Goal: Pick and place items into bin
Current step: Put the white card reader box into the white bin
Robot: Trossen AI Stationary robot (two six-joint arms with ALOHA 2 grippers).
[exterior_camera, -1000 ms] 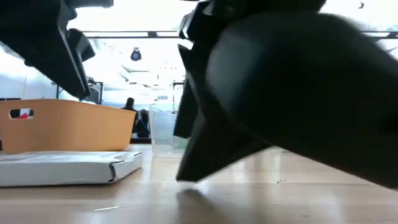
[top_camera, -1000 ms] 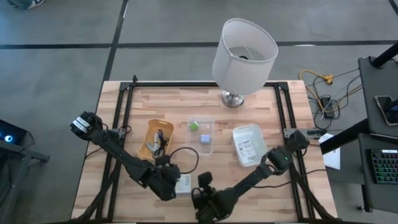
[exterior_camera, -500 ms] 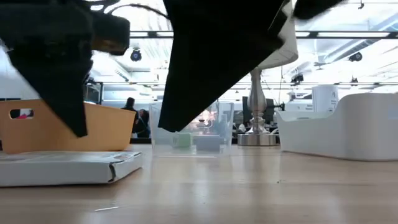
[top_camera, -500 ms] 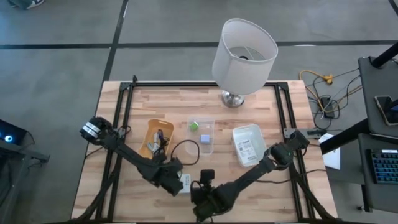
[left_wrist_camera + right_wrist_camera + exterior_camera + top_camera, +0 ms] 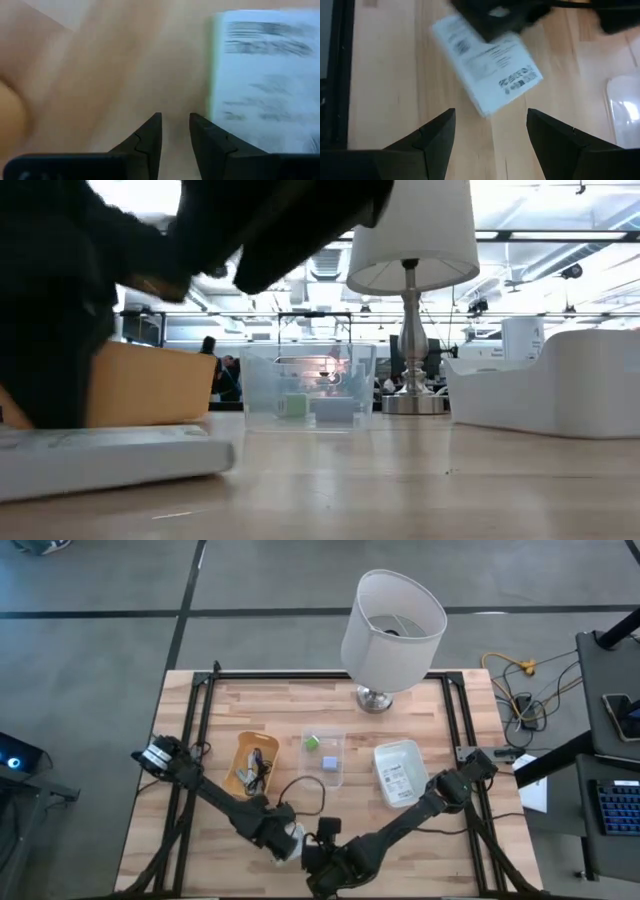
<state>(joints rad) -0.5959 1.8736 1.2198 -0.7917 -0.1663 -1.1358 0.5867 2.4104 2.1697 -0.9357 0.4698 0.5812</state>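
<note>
White flat packet [image 5: 487, 67] lies just ahead of the right gripper [image 5: 490, 131]'s wide-apart jaws, turned at a slant to them; left gripper [image 5: 175, 131]'s jaws stand narrowly apart, empty, beside it.

- Flat white packet [image 5: 294, 837] with printed text: you'll find it lying flat on the table, on the front side of the orange bin [image 5: 243, 752], well apart from it.
- Second white packet [image 5: 397, 778]: flat inside the white tray, right of that bin.
- Coiled thin cables [image 5: 262, 769]: in the orange bin.
- Green cube [image 5: 313, 743] and grey-blue cube [image 5: 330, 764]: in the clear container just right of the orange bin.
</note>
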